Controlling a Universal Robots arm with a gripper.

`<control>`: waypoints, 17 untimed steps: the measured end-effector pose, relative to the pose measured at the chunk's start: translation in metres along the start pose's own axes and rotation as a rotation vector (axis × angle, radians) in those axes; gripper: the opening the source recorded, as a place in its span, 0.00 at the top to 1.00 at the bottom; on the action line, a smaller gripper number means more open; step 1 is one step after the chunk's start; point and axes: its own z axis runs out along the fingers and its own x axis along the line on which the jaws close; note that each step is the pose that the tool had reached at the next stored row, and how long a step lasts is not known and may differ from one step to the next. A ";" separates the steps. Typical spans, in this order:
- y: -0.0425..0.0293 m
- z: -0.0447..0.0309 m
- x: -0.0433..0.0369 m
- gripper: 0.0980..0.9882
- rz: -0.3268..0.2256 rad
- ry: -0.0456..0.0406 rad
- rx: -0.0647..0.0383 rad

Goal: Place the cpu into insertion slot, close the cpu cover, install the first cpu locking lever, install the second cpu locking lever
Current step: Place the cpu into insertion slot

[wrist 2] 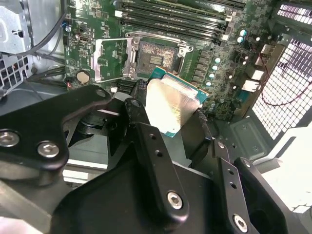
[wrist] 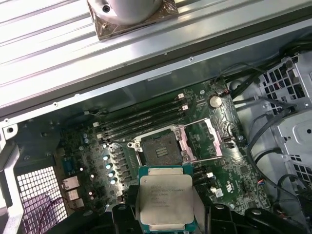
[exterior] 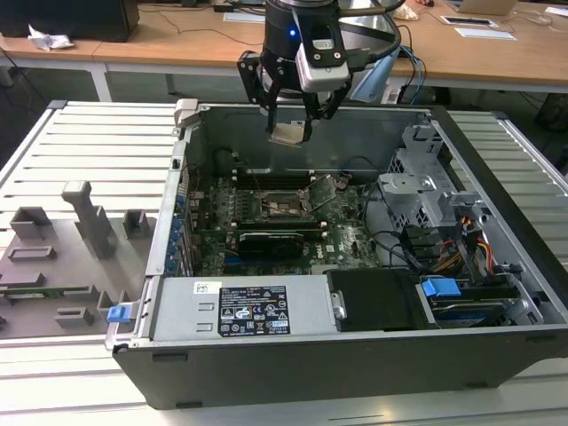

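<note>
Slatted grey surface carries an open computer case. Above it, the gripper clamps the cpu by two opposite edges, well clear of the bare insertion slot. The cpu cover stands flipped open beside that slot.

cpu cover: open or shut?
Open. The cpu cover stands swung aside from the insertion slot, whose contacts lie bare. The pincer holds the cpu.

Open air separates the pincer, clamping the cpu, from the uncovered insertion slot; the raised cpu cover stands beside it, drive cage farther off.
</note>
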 end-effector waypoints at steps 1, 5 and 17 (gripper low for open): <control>0.0000 0.0000 0.0000 0.52 0.014 -0.0013 0.000; 0.0000 0.0001 0.0000 0.52 0.068 -0.0061 -0.001; 0.0000 0.0002 0.0000 0.52 0.199 -0.0178 -0.004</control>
